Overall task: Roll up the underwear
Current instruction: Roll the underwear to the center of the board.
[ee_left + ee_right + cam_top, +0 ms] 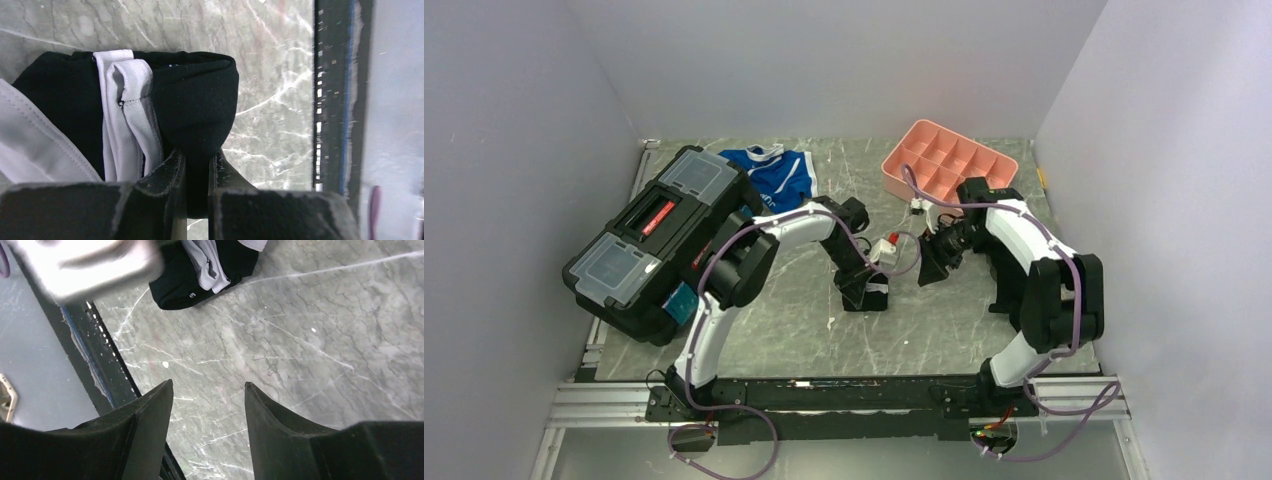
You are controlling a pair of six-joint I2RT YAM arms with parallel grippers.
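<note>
The underwear (195,95) is a bunched black roll with white stripe folds, lying on the marble table. My left gripper (197,152) is shut on its black fabric, pinching a rounded fold between the two fingers. In the top view the left gripper (864,290) points down at mid table and hides most of the underwear (876,290). My right gripper (927,270) hangs open just to the right of it, above bare table. The right wrist view shows its open gripper (207,385) holding nothing, with the underwear (200,275) well ahead of the fingertips.
A black toolbox (654,235) fills the left side of the table. A blue-and-white shirt lies at the back behind it. A pink compartment tray (949,160) stands at the back right. White walls close in both sides and the back.
</note>
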